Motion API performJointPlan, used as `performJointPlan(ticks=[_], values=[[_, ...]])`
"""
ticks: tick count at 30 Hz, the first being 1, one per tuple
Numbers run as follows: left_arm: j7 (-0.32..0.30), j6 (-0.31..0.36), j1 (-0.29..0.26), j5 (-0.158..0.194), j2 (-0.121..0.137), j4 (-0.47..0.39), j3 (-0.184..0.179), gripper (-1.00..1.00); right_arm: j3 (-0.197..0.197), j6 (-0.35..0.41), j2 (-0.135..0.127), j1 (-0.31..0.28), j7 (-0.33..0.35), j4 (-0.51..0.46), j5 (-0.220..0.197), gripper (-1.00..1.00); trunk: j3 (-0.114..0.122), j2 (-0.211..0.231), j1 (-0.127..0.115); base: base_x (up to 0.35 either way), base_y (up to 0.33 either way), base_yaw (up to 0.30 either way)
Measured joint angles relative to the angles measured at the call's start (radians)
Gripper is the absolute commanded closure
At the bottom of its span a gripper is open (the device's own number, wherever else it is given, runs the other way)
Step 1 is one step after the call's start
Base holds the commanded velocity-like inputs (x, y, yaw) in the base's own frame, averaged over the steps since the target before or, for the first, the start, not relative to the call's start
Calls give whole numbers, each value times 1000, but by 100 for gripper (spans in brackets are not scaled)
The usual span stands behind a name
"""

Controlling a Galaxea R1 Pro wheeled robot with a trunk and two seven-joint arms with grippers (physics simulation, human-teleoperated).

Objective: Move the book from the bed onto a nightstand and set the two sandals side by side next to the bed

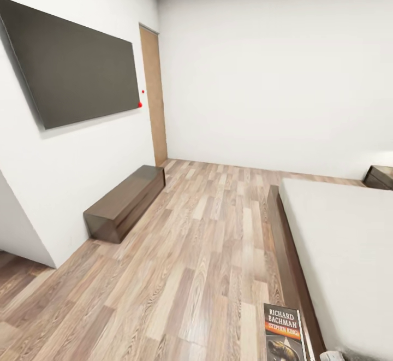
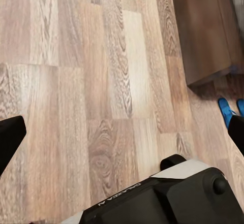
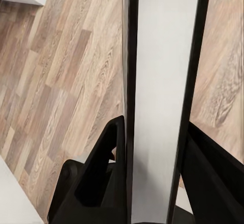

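Black-covered, with white lettering and an orange band, the book stands upright at the near edge of the head view, just beside the dark frame of the bed and over the wood-plank floor. From the right wrist view the book shows edge-on, pale page block between two dark covers, clenched between the black fingers of the right gripper. The left gripper hangs spread wide above bare planks, one fingertip at each side of its view and nothing between them. Past it lie the two blue sandals on the floor, close together, near the corner of a dark wooden piece. Farther off, a low dark cabinet sits against the white wall under a wall-mounted dark screen. Beyond the mattress a nightstand shows by the far wall, and a wooden door stands at the room's far corner
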Motion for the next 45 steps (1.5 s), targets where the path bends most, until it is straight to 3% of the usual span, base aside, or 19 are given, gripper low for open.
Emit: performJointPlan(ticks=[7,26,45], values=[[0,0,0,0,1,0,0,-100,-3,0,0,0,-1,0,-1,100,0,0,0,146,0,-237],[-1,0,0,-1,1,0,0,-100,-2,0,0,0,0,0,-4,100,0,0,0,14,0,-9],[-1,0,0,-1,2,0,0,-100,-1,0,0,0,0,0,-2,100,0,0,0,311,0,-9]])
